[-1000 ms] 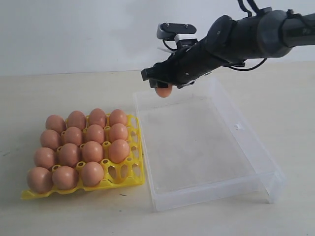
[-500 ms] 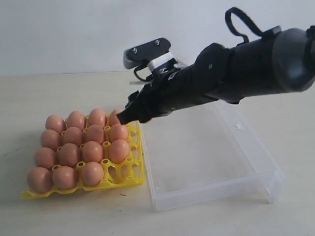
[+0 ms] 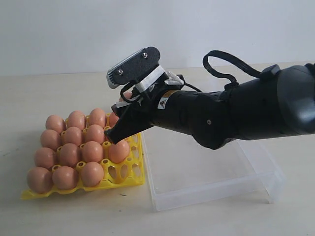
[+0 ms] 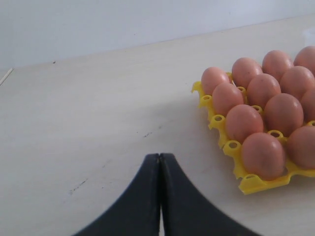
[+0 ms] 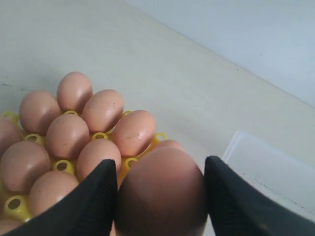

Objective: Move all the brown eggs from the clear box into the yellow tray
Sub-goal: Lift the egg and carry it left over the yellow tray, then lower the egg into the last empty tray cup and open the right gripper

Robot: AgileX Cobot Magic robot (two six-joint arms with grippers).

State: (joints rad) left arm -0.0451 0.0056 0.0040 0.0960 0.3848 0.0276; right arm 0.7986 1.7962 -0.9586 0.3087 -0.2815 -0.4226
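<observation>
eggs (image 3: 81,147) in tray (image 3: 124,173) | egg (image 5: 160,191) above tray | tray left of box (image 3: 206,194)

Black arm (image 3: 246,118) and tool (image 3: 115,136), looped cable (image 3: 222,55), screwed grey bracket (image 3: 132,67).

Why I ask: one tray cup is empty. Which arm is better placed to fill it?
Right: the right gripper holds a brown egg above the yellow tray, near its empty corner cup. The left gripper is shut, empty, off the tray.

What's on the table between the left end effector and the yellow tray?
Nothing. In the left wrist view, only bare table with faint scuff marks separates the shut left end effector from the yellow tray.
</observation>
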